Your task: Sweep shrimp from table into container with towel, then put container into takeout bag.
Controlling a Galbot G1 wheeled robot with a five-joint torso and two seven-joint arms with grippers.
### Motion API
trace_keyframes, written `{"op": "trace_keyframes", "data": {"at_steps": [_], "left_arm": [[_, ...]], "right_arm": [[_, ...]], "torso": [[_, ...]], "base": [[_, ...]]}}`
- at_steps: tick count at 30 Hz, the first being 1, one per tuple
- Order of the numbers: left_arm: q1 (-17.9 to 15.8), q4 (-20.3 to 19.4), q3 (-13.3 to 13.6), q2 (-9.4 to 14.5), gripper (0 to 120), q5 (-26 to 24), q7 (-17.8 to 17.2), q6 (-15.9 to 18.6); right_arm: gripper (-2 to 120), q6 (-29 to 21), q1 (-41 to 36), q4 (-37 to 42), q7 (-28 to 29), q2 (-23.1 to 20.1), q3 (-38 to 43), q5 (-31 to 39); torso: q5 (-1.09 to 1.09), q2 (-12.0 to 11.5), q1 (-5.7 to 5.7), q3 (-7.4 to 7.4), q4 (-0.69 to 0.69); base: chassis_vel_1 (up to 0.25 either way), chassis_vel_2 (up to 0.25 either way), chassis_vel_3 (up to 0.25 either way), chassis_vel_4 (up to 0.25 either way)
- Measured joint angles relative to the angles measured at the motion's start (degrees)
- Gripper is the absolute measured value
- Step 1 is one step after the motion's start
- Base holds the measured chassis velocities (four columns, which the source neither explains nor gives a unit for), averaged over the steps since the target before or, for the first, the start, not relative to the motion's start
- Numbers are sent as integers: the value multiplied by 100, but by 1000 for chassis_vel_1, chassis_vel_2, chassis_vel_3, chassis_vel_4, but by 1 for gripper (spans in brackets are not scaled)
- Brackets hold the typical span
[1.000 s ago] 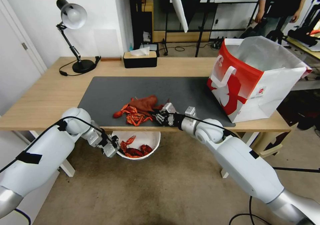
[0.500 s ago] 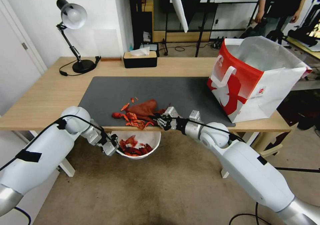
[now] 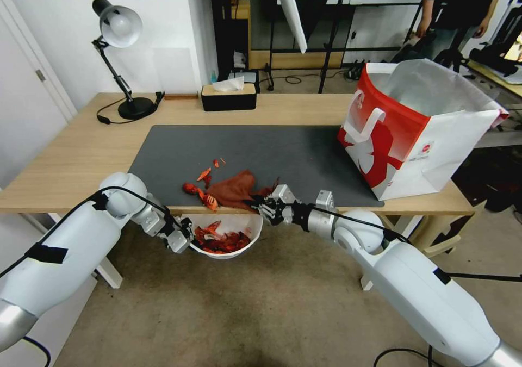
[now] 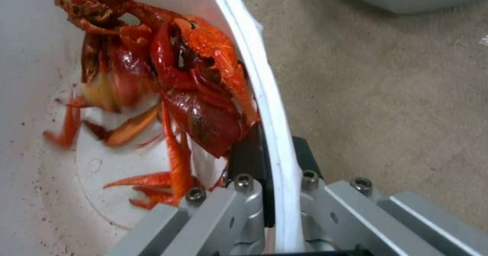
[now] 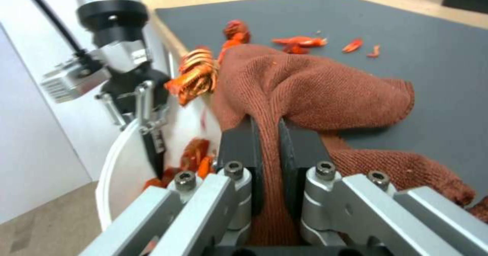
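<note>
- Shrimp (image 3: 209,201): a few pieces lie at the near edge of the dark mat (image 3: 304,149), one right at the lip; small fragments sit farther in on the mat. Most of the pile lies inside the container (image 3: 228,236).
- Container: held below the bench (image 3: 70,155) edge, directly under the pieces at the lip, tilted, floor beneath it.
- Towel (image 3: 235,188): bunched on the mat at the near edge, just beside the remaining pieces.
- Right gripper (image 3: 260,200): jaws clamped on a fold of the towel, at the bench's front edge.
- Left gripper (image 3: 185,236): below the bench, jaws pinched on the container rim, one finger inside, one outside.
- Takeout bag (image 3: 413,133): upright and open-mouthed at the right end of the bench, well apart from the towel; bare mat lies between them.
- Lamp (image 3: 119,57) and tissue box (image 3: 228,96): along the far edge.
</note>
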Motion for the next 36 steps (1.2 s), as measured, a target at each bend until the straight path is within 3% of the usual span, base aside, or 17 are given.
{"op": "trace_keyframes", "data": {"at_steps": [19,36], "left_arm": [[65,-44,-30,34,0,-5,-11,-14],[203,-100,-134,64,0,-15,-24,-18]], "right_arm": [[6,35,-989,824,-248,-102,399,-253],[6,91,-1013,1154,-141,-51,876,222]], "torso": [[0,0,0,1,0],[0,0,1,1,0]], "base": [[0,0,0,0],[0,0,0,0]]}}
